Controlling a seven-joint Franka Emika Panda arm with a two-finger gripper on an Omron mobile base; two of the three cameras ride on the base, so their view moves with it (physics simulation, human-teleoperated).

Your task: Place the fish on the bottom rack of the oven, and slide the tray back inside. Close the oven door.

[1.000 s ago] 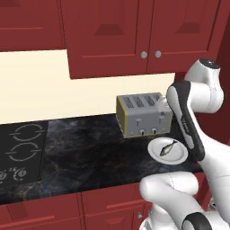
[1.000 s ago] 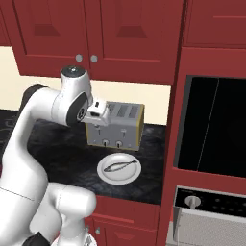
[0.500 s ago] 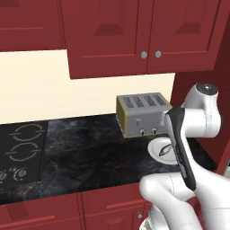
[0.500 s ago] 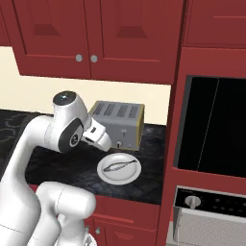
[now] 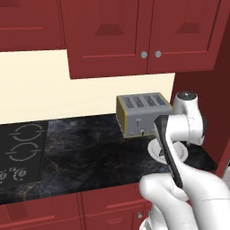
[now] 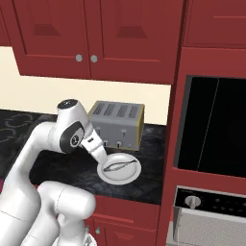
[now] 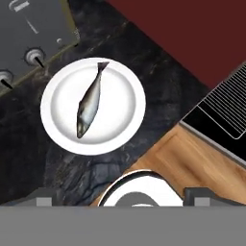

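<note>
The fish (image 7: pixel 90 106) is small, dark grey and slim. It lies on a round white plate (image 7: pixel 125 81) on the dark stone counter, below my gripper (image 7: pixel 122 197) but off to one side. The gripper is open with nothing between its tips, well above the fish. In the right base view the fish (image 6: pixel 120 166) rests on the plate (image 6: pixel 119 177), and my hand (image 6: pixel 96 150) hangs just left of it. The silver wire bottom rack (image 7: pixel 225 108) sticks out over the black oven door (image 7: pixel 199 122). The oven (image 6: pixel 211 198) sits low at the right, with the rack's grey grid (image 6: pixel 211 229) below its knob strip.
A silver four-slot toaster (image 6: pixel 117 124) stands right behind the plate, close to my hand. A tall black-fronted unit (image 6: pixel 216 127) fills the red cabinet wall above the oven. A black cooktop (image 5: pixel 20 148) lies far left. Wooden floor (image 7: pixel 192 163) shows beside the counter edge.
My arm has folded down and the hand has dropped from toaster height towards the plate. The jaws stay wide. Fish, plate and toaster have not moved.
</note>
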